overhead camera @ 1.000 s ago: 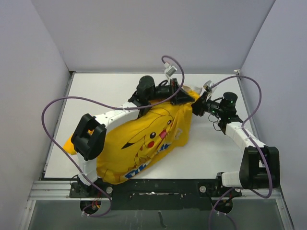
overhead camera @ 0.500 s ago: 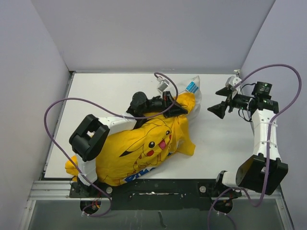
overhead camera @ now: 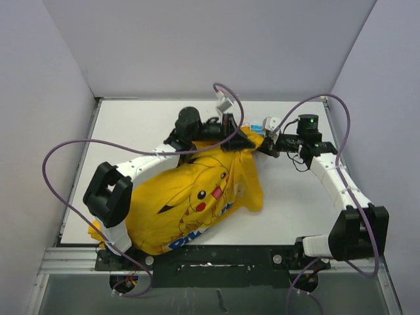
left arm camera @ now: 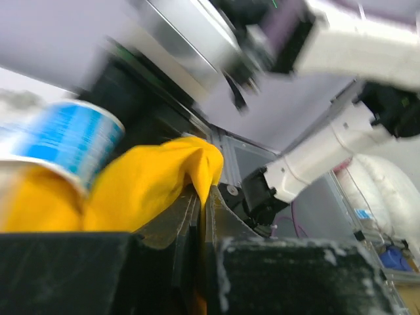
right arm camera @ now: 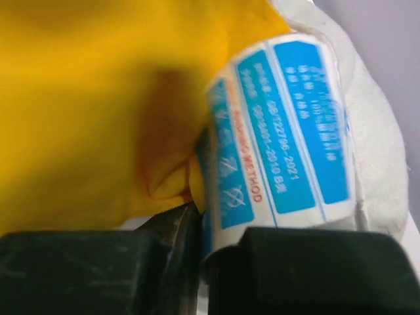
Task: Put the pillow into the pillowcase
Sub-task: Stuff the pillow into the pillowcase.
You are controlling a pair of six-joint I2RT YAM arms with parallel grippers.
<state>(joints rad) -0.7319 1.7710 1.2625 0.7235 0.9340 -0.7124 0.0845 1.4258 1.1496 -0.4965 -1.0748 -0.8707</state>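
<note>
the pillowcase is laid stuffed and slantwise on the table, from the near left corner toward the middle of the far edge. its left side is partly covered by the left arm. the pillow is almost wholly hidden inside. only a white bulge and its blue-and-white label are seen at the far, open end, and the print is largely readable. a yellow fold of the mouth is pinched between the pressed-together fingers of the left gripper. the right gripper is set at the same mouth from the right. its fingers are seen drawn close, with a yellow fold and the label's corner at the slit, but whether anything is clamped cannot be told.
</note>
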